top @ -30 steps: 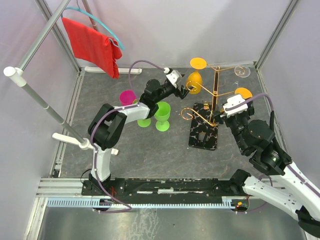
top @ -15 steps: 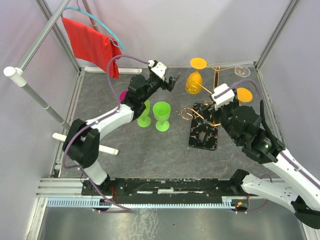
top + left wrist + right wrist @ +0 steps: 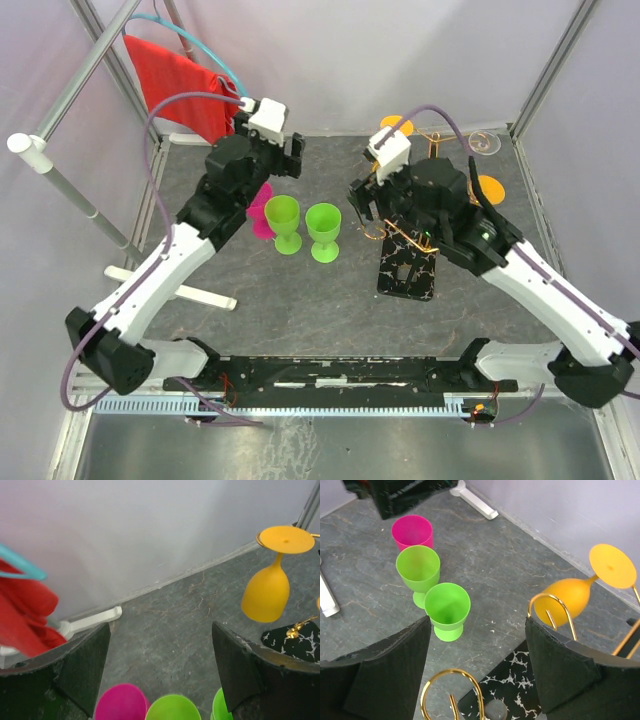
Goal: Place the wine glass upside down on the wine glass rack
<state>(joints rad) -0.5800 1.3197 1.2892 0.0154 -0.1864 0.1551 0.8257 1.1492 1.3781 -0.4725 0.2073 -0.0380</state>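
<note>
1. Our landmark here is the wine glass rack, gold wire with curly arms on a black, white-veined base. Far off to its left and further back, a red cloth hangs on a teal hanger.
2. The left gripper hovers well left of the rack, up off the table. Its jaws are spread wide with nothing between them, and its camera looks across at the rack's back-left arm.
3. Below that gripper, between it and the rack, there's a pink glass and then two green glasses. All three stand upright on their feet, bunched close together and clear of the rack's base.
4. The right gripper hangs over the rack's left side. Its jaws are wide too, and it's gripping nothing. In its wrist view, one gold scroll end shows low between the fingers, and we can't tell whether it touches one.
5. The orange wine glass hangs upside down from the rack's back-left arm. Its foot is on top, caught in the wire, and the bowl dangles below, a bit tilted. Neither gripper is touching it.
6. On the rack's right side, an orange foot peeks out from behind the right arm, and the rest of it is hidden. At the rack's back-right tip there's a clear round thing, too small for us to call.
</note>
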